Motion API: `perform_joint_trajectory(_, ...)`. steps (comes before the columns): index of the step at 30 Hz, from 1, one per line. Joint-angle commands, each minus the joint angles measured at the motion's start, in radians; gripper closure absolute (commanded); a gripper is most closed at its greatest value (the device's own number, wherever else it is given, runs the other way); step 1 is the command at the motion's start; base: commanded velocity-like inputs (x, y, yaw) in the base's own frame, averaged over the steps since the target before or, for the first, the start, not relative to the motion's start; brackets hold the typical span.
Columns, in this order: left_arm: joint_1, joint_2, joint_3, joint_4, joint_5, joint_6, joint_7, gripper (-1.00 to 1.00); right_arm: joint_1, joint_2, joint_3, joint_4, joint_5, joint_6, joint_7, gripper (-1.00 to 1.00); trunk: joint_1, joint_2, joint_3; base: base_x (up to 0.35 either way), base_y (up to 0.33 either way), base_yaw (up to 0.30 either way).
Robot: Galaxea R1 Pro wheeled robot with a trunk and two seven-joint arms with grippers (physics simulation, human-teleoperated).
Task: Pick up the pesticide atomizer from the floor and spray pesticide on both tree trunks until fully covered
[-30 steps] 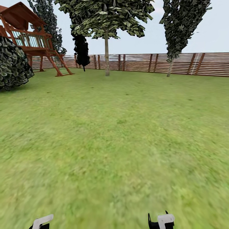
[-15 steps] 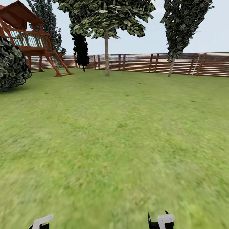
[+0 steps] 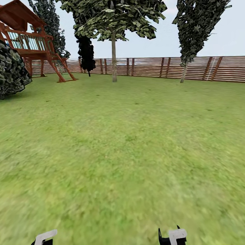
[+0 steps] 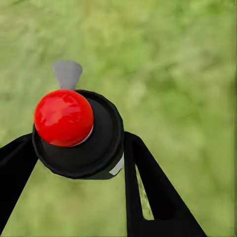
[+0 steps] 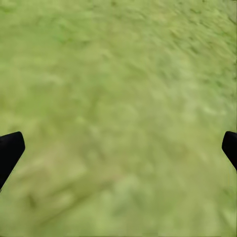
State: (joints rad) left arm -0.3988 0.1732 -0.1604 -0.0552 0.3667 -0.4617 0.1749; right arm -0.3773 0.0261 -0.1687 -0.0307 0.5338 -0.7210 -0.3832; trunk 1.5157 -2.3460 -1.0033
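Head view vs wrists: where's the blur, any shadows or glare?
Head view: far fence and tree trunk fairly sharp, near grass smeared, flat light, faint shade under the bush. Left wrist view: atomizer crisp with soft highlights on its red top, grass blurred. Right wrist view: grass soft throughout, streaked along one edge, no shadows.

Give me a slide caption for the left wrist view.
Left gripper clasping the black, red-topped pesticide atomizer above blurred green grass.

Left gripper (image 4: 79, 148) fingers cut off; atomizer (image 4: 78, 133) body prob. hidden.
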Motion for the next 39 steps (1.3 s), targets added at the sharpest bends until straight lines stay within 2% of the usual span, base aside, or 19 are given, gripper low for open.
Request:
perform_joint_trajectory(1,0.0,0.0,0.0,0.0,0.0,0.0,-0.001,1.0,0.0,0.0,0.0,0.0,0.0,0.0,0.0,-1.0,0.0,0.0,0.0,0.339,0.0,0.0)
perform_joint_trajectory(10,0.0,0.0,0.0,-0.001,0.003,-0.001,-0.001,1.0,0.0,0.0,0.0,0.0,0.0,0.0,0.0,-1.0,0.0,0.0,0.0,0.339,0.0,0.0)
perform_joint_trajectory(15,0.0,-0.014,-0.001,0.0,0.001,0.0,0.0,1.0,0.0,0.0,0.0,0.0,0.0,0.0,0.0,-1.0,0.0,0.0,0.0,0.339,0.0,0.0)
perform_joint_trajectory(39,0.001,-0.015,-0.001,0.006,0.001,0.0,0.0,1.0,0.0,0.0,0.0,0.0,0.0,0.0,0.0,-1.0,0.0,0.0,0.0,0.339,0.0,0.0)
